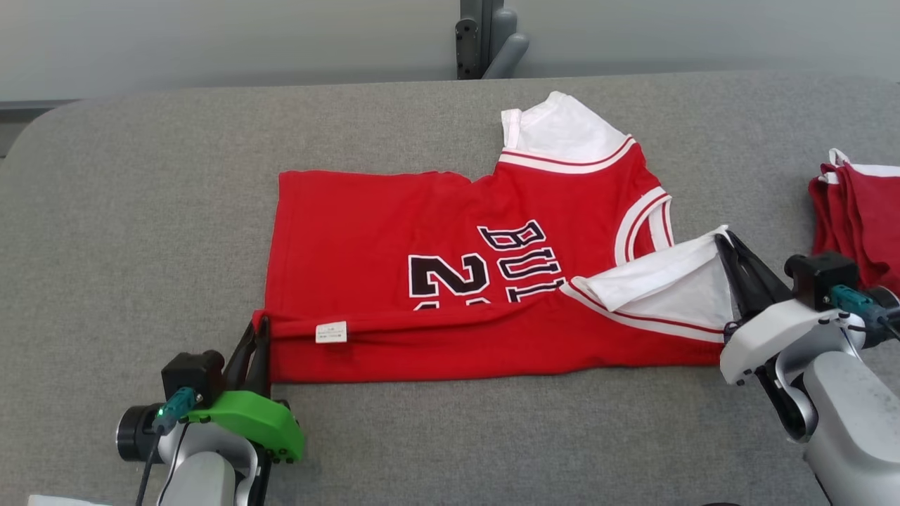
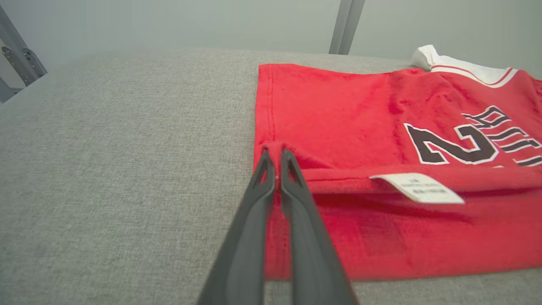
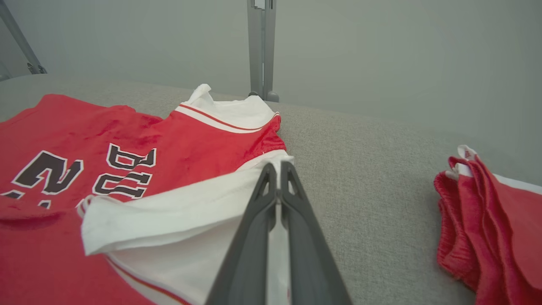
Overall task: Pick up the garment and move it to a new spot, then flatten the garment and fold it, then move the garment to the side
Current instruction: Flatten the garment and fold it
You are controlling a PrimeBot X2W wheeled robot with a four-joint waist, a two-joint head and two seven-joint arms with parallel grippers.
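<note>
A red jersey (image 1: 394, 232) with white sleeves and black lettering lies spread on the grey table, its near long edge folded up over itself, a white label (image 1: 330, 332) showing on the fold. My left gripper (image 1: 261, 325) is shut on the jersey's near left hem corner (image 2: 275, 148). Over at the other end, my right gripper (image 1: 724, 237) is shut on the tip of the near white sleeve (image 1: 675, 281), which is turned back over the red body. In the right wrist view the fingers (image 3: 277, 169) pinch that sleeve's edge (image 3: 271, 159).
A stack of folded red garments (image 1: 861, 211) sits at the table's right edge, close to my right arm. A grey metal post (image 1: 485, 39) stands behind the table's far edge. Bare grey table (image 1: 140, 211) lies to the left and along the front.
</note>
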